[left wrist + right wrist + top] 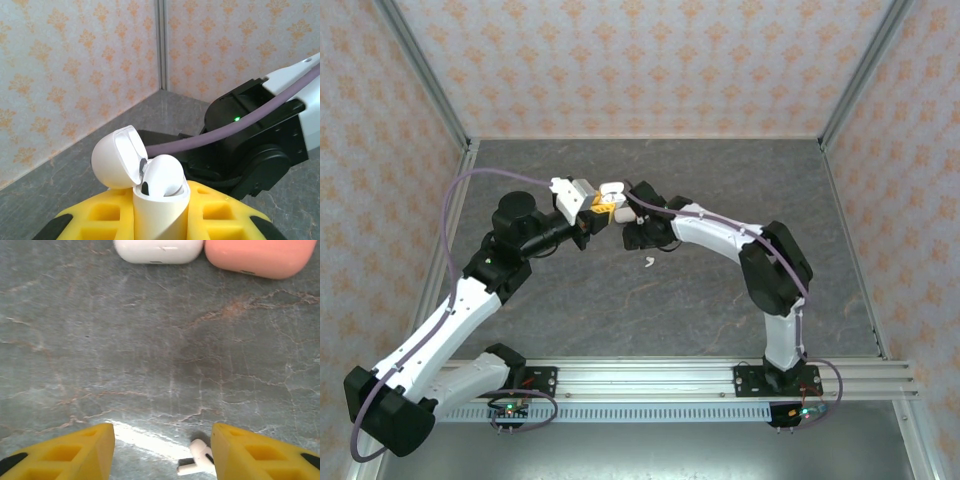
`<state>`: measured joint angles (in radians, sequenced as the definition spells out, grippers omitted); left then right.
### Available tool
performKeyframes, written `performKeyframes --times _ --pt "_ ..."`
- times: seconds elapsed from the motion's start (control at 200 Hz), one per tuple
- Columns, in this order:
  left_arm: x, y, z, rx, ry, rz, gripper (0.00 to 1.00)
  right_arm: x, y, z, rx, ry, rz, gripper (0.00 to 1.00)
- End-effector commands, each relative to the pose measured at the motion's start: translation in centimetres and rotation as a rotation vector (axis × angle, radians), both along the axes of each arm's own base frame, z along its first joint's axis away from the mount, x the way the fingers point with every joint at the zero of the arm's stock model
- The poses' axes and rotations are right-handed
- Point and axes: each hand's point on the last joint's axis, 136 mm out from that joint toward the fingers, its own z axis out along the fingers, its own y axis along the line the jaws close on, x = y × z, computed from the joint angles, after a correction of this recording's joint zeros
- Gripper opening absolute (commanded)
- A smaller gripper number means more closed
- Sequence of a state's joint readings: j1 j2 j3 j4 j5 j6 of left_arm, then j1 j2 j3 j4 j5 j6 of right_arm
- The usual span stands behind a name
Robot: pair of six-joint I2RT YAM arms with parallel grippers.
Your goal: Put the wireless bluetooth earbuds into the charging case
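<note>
Item 1: L end effector (160, 220). We're clamping the white charging case (159, 200), lid open.
Item 2: R end effector (162, 452). We're above a white earbud (196, 460) lying on the desk (150, 350), jaws apart, nothing gripped; bud off-centre, towards one finger's side.
Tip: we're recommending centring first, then pinching the stem squarely.

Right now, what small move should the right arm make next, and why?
Probably move the right pincer over and down to the white earbud: it lies on the table below the open fingers, while the left pincer holds the open charging case.
</note>
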<state>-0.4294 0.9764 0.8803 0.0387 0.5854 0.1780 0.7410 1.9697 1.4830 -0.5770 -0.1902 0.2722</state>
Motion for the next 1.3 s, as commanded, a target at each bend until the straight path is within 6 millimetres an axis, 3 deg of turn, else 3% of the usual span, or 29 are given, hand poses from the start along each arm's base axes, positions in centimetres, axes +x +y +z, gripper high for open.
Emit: performKeyframes --times 0.0,0.215,0.455,0.626,0.811,1.066,1.161,1.296 --pt "0.2 0.6 1.6 -0.016 -0.063 0.022 0.00 -0.1 -1.5 -0.9 -0.110 0.019 -0.011 0.55" --pt "0.2 0.3 1.8 -0.027 -0.055 0.005 0.00 -1.7 -2.3 -3.0 -0.207 0.072 0.032 0.65" --pt "0.2 0.3 1.8 -0.028 -0.052 0.001 0.00 -3.2 -3.5 -4.6 -0.305 0.104 0.060 0.64" --pt "0.1 0.3 1.6 -0.027 -0.047 0.001 0.00 -4.0 -4.9 -5.0 -0.364 0.113 0.056 0.58" --pt "0.2 0.2 1.5 -0.029 -0.040 0.000 0.00 -4.8 -6.7 -4.8 -0.411 0.110 0.048 0.52" --pt "0.4 0.0 1.2 -0.029 -0.025 -0.005 0.00 -5.1 -7.9 -3.7 -0.428 0.085 0.020 0.51" --pt "0.5 0.0 1.2 -0.029 -0.022 -0.005 0.00 -4.8 -7.3 -2.7 -0.398 0.071 0.019 0.51" --pt "0.4 0.0 1.1 -0.028 -0.020 -0.006 0.00 -3.9 -4.9 -1.2 -0.282 0.038 0.031 0.54"
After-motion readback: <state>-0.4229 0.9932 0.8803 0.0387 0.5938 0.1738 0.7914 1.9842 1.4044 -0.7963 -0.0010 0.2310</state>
